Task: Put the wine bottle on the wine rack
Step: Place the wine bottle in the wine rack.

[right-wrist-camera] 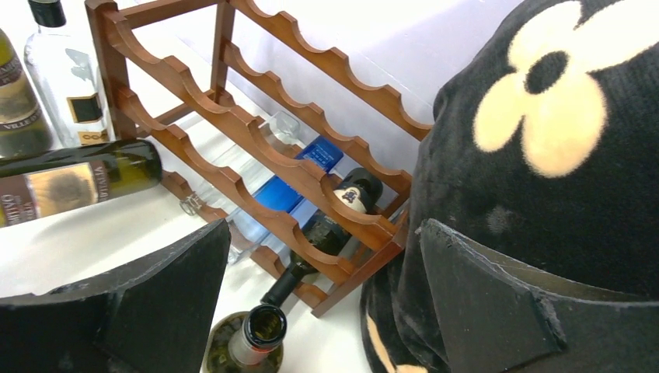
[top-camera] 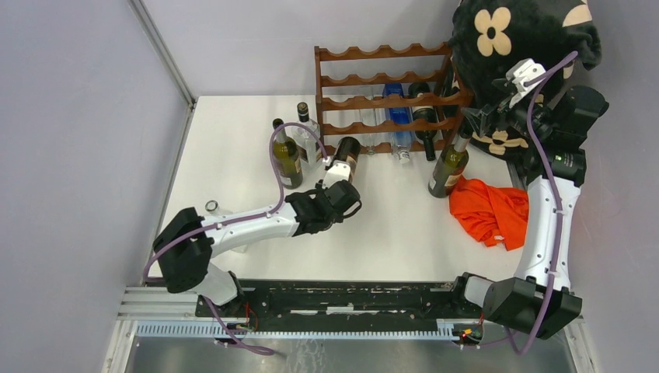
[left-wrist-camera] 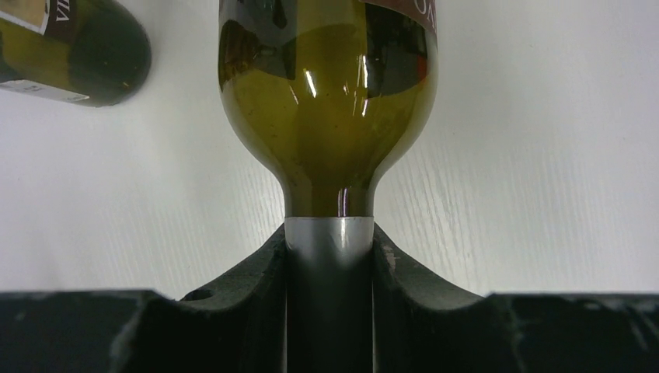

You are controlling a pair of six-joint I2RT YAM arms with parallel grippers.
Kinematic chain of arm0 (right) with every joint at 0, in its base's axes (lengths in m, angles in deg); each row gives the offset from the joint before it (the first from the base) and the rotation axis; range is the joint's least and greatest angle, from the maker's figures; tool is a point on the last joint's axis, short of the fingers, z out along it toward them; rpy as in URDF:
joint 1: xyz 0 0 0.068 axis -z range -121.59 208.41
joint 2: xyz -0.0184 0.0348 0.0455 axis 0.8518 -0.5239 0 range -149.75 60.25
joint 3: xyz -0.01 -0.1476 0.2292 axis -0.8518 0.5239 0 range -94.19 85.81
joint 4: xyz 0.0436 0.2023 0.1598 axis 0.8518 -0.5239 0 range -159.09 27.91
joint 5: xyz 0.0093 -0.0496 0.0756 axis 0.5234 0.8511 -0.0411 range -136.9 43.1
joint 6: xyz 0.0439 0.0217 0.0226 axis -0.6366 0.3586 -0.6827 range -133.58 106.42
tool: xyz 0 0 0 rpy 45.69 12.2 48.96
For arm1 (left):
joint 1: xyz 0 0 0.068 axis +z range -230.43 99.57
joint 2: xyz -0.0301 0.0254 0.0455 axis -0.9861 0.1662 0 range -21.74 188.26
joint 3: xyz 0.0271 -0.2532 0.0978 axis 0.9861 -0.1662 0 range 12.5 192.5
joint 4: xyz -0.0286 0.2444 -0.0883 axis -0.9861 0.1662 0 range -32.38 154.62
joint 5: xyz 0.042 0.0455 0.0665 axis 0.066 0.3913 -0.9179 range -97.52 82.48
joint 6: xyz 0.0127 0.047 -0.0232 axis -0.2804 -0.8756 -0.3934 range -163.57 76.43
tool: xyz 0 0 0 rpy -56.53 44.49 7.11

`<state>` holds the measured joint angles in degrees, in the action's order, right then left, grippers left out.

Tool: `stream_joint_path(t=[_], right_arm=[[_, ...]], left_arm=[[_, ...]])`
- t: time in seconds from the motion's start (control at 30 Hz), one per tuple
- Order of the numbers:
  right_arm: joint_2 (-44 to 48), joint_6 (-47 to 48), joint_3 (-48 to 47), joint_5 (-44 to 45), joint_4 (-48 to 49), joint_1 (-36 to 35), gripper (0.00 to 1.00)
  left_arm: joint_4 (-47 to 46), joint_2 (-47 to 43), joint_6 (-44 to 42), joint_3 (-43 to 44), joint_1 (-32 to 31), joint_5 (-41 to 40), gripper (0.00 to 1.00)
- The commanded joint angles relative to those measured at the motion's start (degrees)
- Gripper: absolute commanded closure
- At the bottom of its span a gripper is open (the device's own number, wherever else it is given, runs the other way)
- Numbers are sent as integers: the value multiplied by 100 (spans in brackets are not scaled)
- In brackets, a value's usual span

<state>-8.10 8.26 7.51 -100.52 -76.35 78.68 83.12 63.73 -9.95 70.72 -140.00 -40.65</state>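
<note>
**Bottle held short of the rack.** The bottle [left-wrist-camera: 326,101] lies level with its base toward the rack [top-camera: 319,93], just short of the lower left bays. The left fingers [left-wrist-camera: 249,311] are clamped on the neck alone.

Judged risks:
- **Sag and rail strike.** The heavy body hangs far out from that narrow hold, so it may swivel or slide in the fingers and sag. The base could then strike a scalloped rail instead of entering a bay, and shove the rack.
- **Occupied bays.** Some bays already hold a blue bottle [top-camera: 400,116] and a dark bottle [top-camera: 424,124]. Aiming there would bring glass against glass.
- **Left side.** Two standing bottles [top-camera: 286,159] just beside the left arm could be toppled by a sideways swing.
- **Right side.** The right fingers [right-wrist-camera: 155,303] gape wide, holding nothing, near the rack's right end above a green bottle [right-wrist-camera: 260,330]. A descent there would knock it.
</note>
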Motion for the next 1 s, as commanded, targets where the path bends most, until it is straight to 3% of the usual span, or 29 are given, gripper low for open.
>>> stream_joint_path(t=[0.0,0.47,0.97], right_arm=[[202,-202,116,-311,314,14,2],[349,-181,384,-516,388,18,2],[364,-106,531,-613,417,12,2]], left_arm=[[-836,182,276,559,139,-539,98],[-1087,702,291,828,528,-564,98],[-1253,1549,59,1413,602,-1185,98]])
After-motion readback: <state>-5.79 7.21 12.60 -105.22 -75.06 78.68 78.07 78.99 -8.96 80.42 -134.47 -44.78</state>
